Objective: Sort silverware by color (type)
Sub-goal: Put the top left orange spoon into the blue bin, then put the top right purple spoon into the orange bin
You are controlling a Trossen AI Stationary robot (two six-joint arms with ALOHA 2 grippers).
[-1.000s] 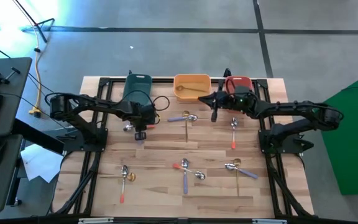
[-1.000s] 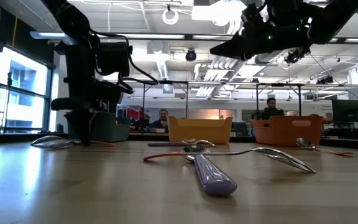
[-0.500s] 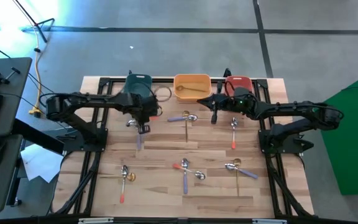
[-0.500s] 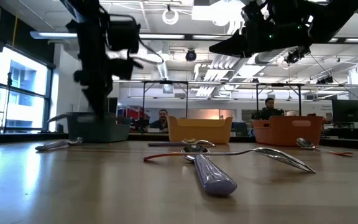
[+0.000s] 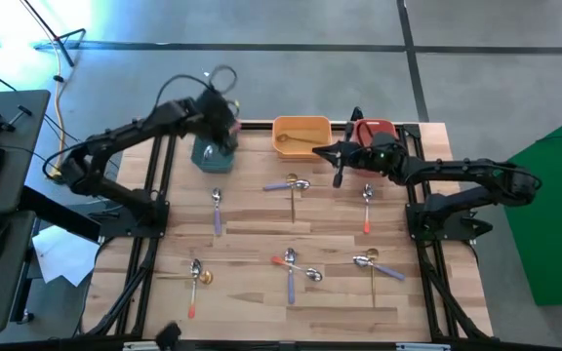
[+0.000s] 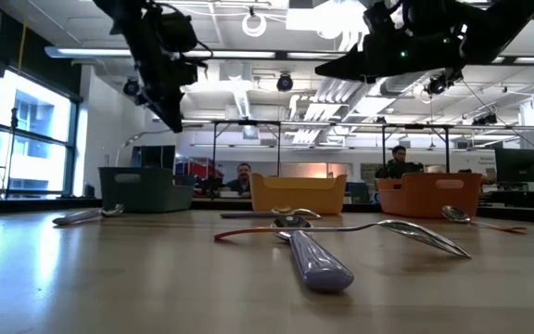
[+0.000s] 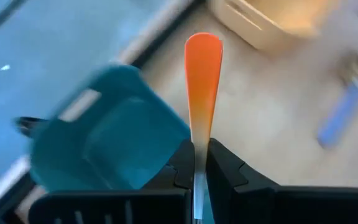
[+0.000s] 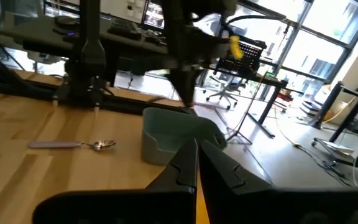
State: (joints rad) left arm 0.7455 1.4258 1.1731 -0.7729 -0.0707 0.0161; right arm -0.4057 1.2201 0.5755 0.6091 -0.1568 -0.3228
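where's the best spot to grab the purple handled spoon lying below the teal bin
Take the purple-handled spoon mid-handle, coming straight down with the fingers across it. It lies flat and alone, bowl toward the teal bin, so its slim straight handle has free table on both sides.

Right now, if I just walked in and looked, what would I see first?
You'd probably spot the left gripper first: it is up over the teal bin at the table's back, pinching a red-handled spoon. Next, the right gripper hangs by the red bin, and more spoons lie scattered over the wooden table.
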